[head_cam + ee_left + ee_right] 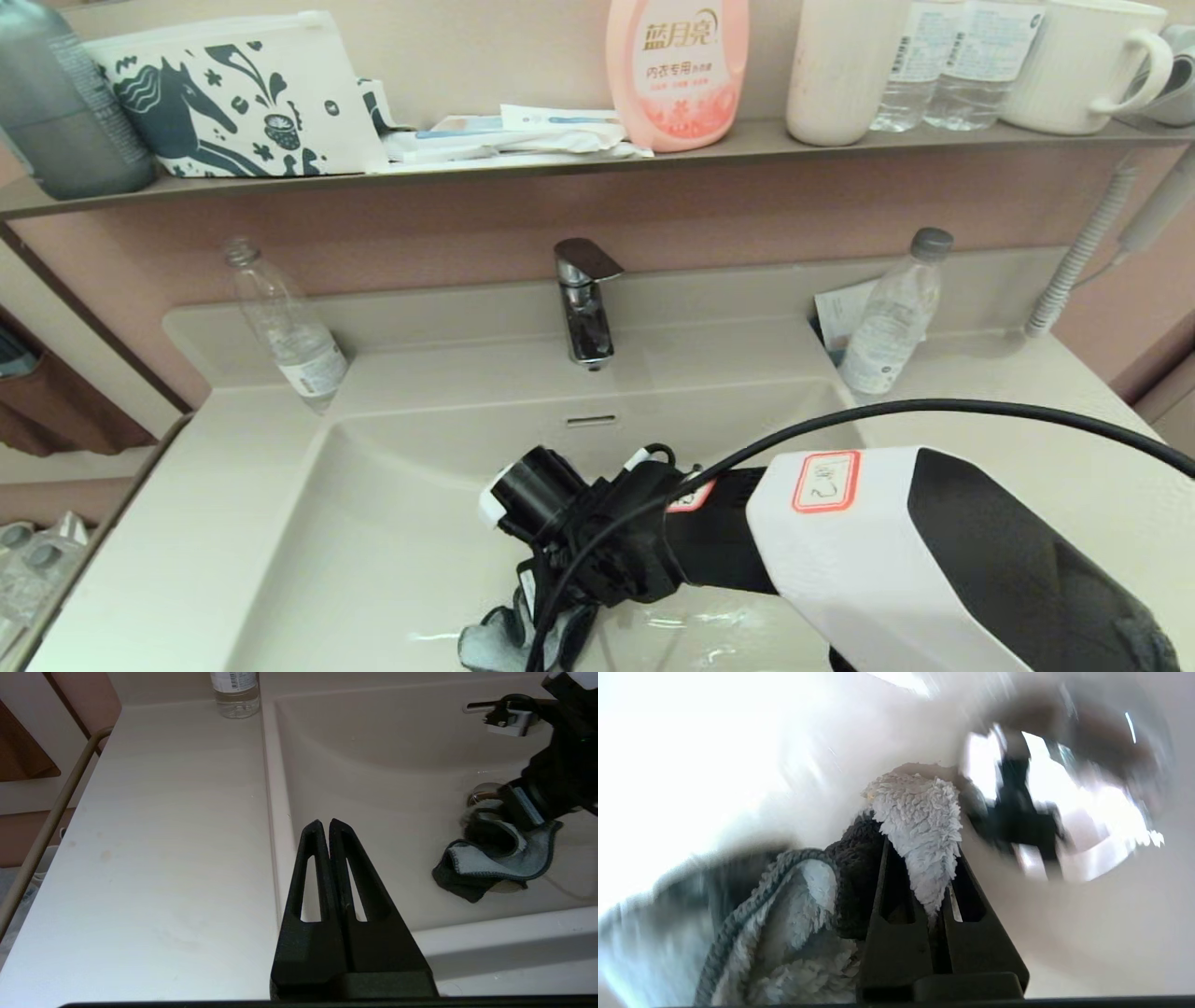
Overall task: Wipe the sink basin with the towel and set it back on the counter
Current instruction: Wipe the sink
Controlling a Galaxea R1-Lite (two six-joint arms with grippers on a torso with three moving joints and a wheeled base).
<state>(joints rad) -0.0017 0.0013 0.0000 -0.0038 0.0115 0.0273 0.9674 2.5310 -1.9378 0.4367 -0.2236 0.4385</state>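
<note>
My right gripper [922,812] is down in the sink basin [392,523] and shut on the towel [920,826], whose pale fluffy fold sticks out between its fingers. The towel [495,858] hangs in a grey and pale-blue bunch against the basin floor, beside the chrome drain plug [481,794]. In the head view the towel [495,639] shows just under my right wrist. My left gripper [325,823] is shut and empty, hovering over the basin's left rim by the counter [163,858].
A chrome faucet [583,299] stands behind the basin above the overflow slot [591,421]. Clear plastic bottles stand on the counter at the left [285,327] and right [892,313]. A shelf [560,159] above holds a pink bottle, pouch, cups and papers.
</note>
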